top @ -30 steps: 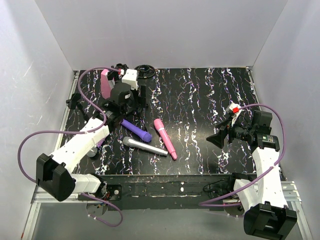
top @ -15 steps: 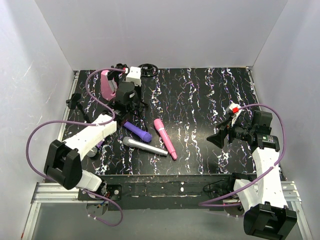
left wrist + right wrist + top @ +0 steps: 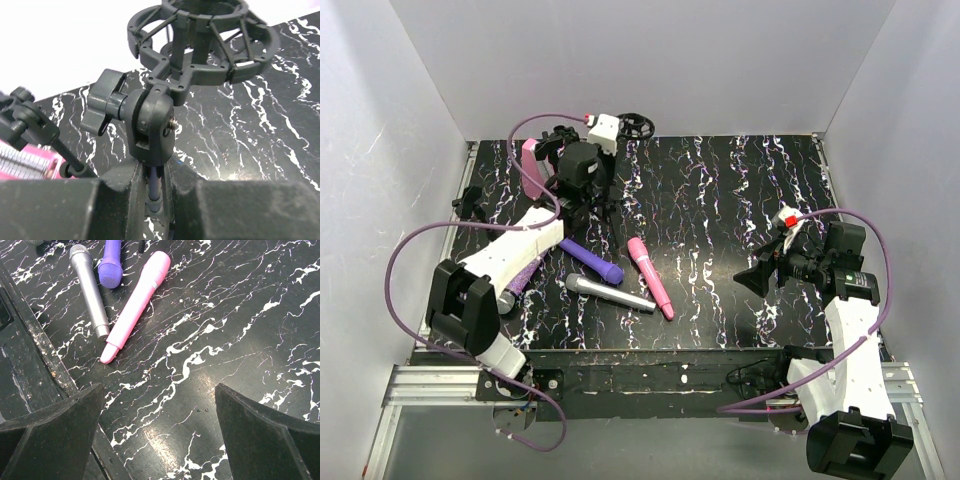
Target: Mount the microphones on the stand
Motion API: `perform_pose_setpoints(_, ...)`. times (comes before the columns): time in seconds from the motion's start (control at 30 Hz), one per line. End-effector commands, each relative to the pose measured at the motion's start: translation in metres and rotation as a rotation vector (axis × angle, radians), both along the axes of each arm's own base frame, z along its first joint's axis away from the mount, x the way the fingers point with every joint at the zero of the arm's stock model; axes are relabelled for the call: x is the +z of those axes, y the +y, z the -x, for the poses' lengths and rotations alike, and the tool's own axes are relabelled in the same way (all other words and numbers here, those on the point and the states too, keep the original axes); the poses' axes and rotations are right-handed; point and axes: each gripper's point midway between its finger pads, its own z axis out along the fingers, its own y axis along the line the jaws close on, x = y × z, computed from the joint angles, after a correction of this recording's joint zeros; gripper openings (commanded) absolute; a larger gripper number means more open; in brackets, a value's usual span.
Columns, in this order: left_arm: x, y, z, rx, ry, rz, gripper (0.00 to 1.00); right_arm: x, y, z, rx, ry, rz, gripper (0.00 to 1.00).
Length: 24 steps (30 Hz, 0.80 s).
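The black stand's ring-shaped cradle (image 3: 200, 45) sits on a swivel joint (image 3: 150, 120) above a thin pole (image 3: 154, 182). My left gripper (image 3: 154, 197) is shut on that pole, at the back left of the table (image 3: 582, 180), with the cradle (image 3: 637, 125) near the back wall. Three microphones lie flat in the middle: dark purple (image 3: 592, 260), pink (image 3: 650, 276) and silver-grey (image 3: 610, 294). A glittery purple one (image 3: 515, 288) is mostly hidden under my left arm. My right gripper (image 3: 755, 277) hovers open over bare table (image 3: 160, 440), right of the pink microphone (image 3: 137, 302).
A pink wedge-shaped box (image 3: 531, 165) stands at the back left beside the stand. A small black clamp piece (image 3: 470, 205) sits near the left edge. White walls close in the back and sides. The table's front edge (image 3: 45, 355) runs nearer to me than my right gripper.
My left gripper has shut on the stand's pole and carried the stand back and to the right, toward the back wall. The right arm and the microphones have not moved.
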Motion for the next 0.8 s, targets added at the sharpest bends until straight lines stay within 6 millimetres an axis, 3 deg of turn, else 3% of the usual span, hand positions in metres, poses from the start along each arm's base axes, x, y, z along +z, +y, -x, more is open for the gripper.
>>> perform_pose_setpoints(0.0,0.084,-0.029,-0.013,-0.129,-0.176,0.068,0.00,0.007,-0.001,-0.002,0.004,-0.056,0.017,0.98)
perform_pose_setpoints(0.1,0.103,-0.048,-0.017,-0.205,-0.199,0.115,0.00,0.007,-0.001,-0.002,0.005,-0.058,0.015,0.98)
perform_pose_setpoints(0.3,0.115,-0.088,-0.011,-0.365,-0.187,0.224,0.00,0.008,-0.001,-0.001,0.007,-0.064,0.016,0.98)
perform_pose_setpoints(0.77,0.098,-0.107,0.010,-0.462,-0.115,0.308,0.00,0.007,-0.001,-0.001,0.005,-0.062,0.020,0.98)
